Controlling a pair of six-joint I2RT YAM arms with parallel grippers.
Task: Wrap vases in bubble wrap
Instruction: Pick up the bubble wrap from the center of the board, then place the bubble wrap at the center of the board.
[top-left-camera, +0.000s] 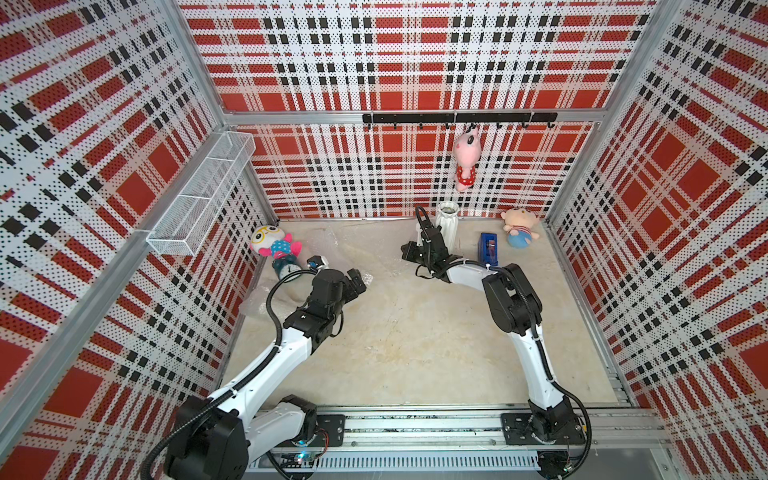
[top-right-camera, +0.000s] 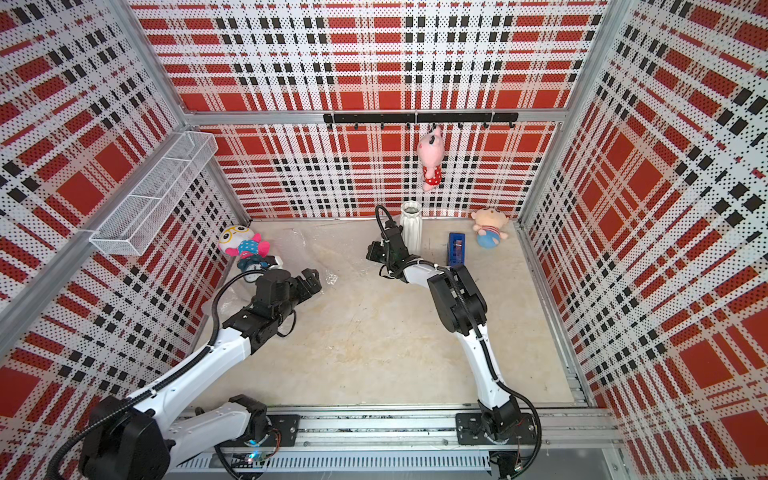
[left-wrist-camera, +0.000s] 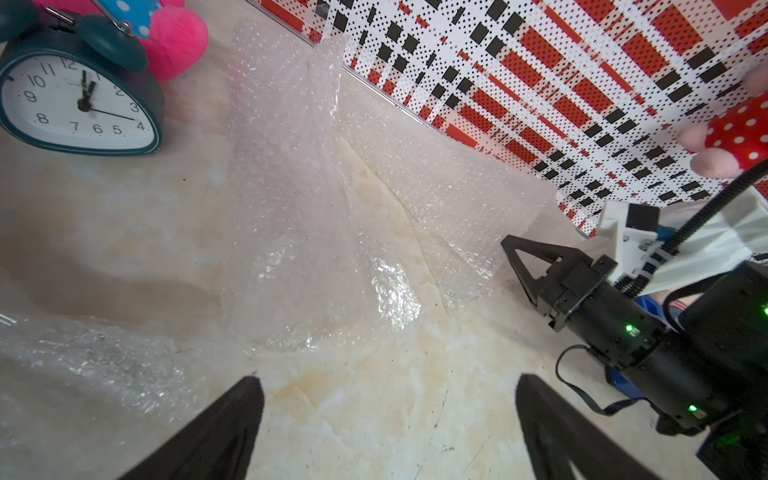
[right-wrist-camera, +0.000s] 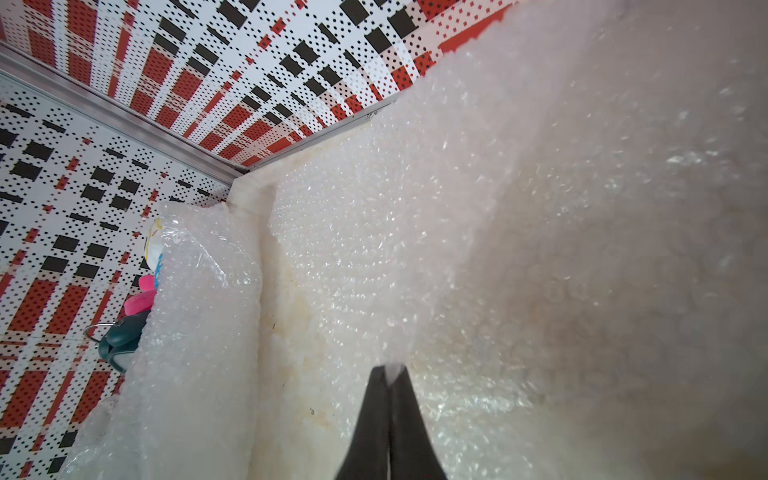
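Marble tabletop (top-left-camera: 415, 340), far side: bubble wrap (left-wrist-camera: 316, 199) is light n floppy, so grab edges imo. Ur right gripper (right-wrist-camera: 389, 370) is pinching a sheet edge, left gripper (left-wrist-camera: 388, 378) wide open.

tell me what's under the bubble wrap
Only the marbled tabletop shows through the clear bubble wrap. The crumpled heap is too cloudy to see beneath.
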